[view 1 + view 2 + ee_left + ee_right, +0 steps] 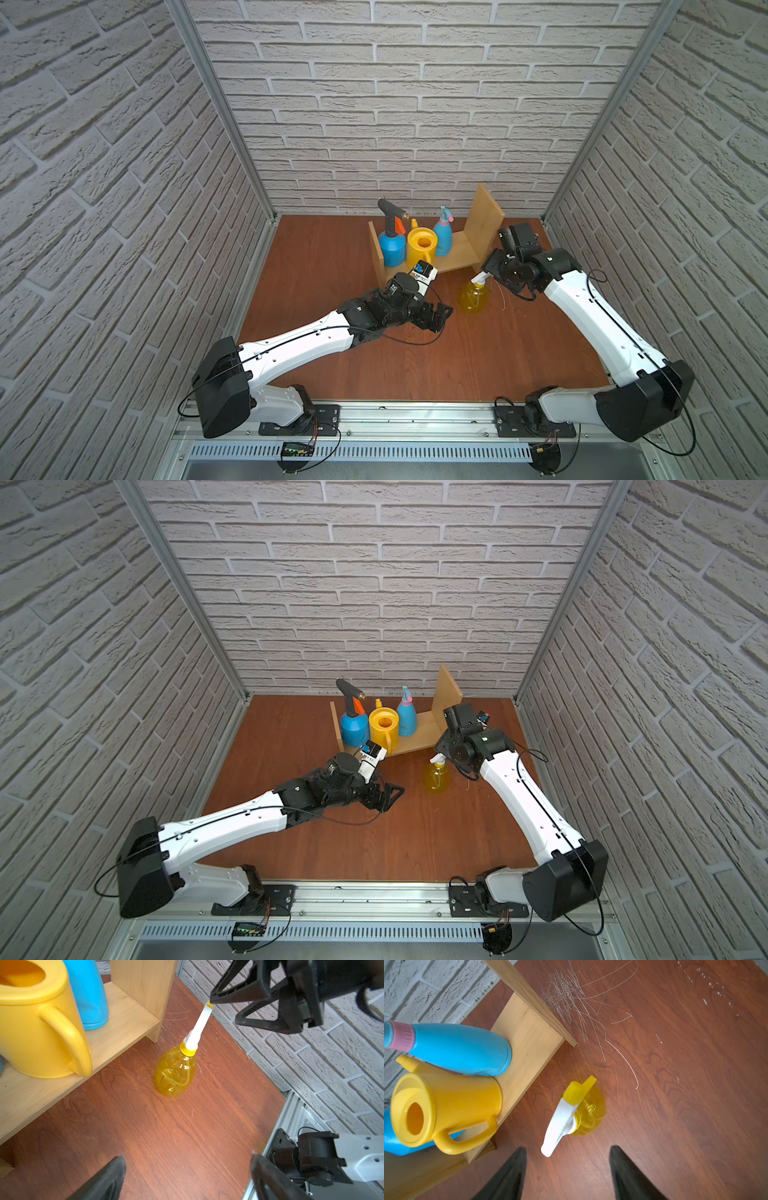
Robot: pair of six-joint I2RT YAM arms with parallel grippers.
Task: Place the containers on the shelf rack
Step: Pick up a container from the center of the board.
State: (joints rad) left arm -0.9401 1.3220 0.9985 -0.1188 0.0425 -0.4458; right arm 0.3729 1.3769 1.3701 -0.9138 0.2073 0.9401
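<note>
The shelf rack (pixel 459 254) stands at the far side of the desk (pixel 374 374), right of centre, with its taller side panel at the right end. Three containers stand upright on its board, close together. The blue pump sprayer (pixel 392 248) with the black-and-orange head is at the left end. The yellow watering can (pixel 420 248) is in the middle, its handle pointing to the near side. The blue teardrop spray bottle (pixel 443 237) is to the right of the can, and the rest of the board up to the taller panel is bare.

The clear yellow spray bottle (pixel 473 297) is not on the rack. It stands on its base on the desk, just near of the rack's right end.

The right hand (pixel 568 1148) hangs above this bottle with its fingers parted, closed on nothing. In the right wrist view the white rear end of the spray head lies about level with the two fingertips. In the left wrist view one fingertip (pixel 216 998) appears to meet the top of the spray head, though I cannot tell whether it touches.

The left hand (pixel 442 318) is spread wide and empty. It is over the desk to the left of the yellow bottle and near of the rack, well apart from both.
</note>
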